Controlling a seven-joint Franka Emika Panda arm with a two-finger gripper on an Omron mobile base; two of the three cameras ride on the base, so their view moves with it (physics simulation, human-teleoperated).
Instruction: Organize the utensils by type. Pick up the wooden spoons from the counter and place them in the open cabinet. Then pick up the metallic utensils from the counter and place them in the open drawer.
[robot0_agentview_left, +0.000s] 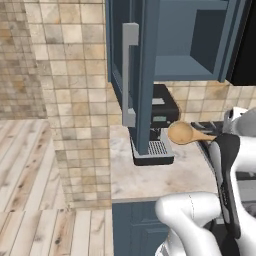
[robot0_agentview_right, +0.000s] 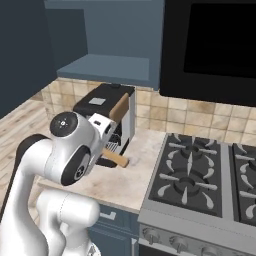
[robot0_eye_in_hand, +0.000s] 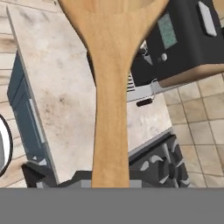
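Fingers grip the handle of a wooden spoon (robot0_eye_in_hand: 111, 109), holding it up in the air above the counter (robot0_agentview_left: 150, 177), its oval bowl (robot0_agentview_left: 181, 133) pointing toward the coffee machine (robot0_agentview_left: 157, 127). Above stands the open cabinet (robot0_agentview_left: 185, 40), its door (robot0_agentview_left: 131, 75) swung out, and a stove (robot0_agentview_right: 200, 175) sits beside the counter.

We are seeing the wooden spoon (robot0_agentview_left: 186, 133) hanging above the counter (robot0_agentview_left: 150, 175), its bowl pointing toward nine o'clock in the left base view. The coffee machine (robot0_agentview_left: 157, 125) is sitting on the counter at the spoon's nine o'clock, under the cabinet (robot0_agentview_left: 185, 40). The stove (robot0_agentview_right: 200, 175) is lying at the machine's three o'clock in the right base view.
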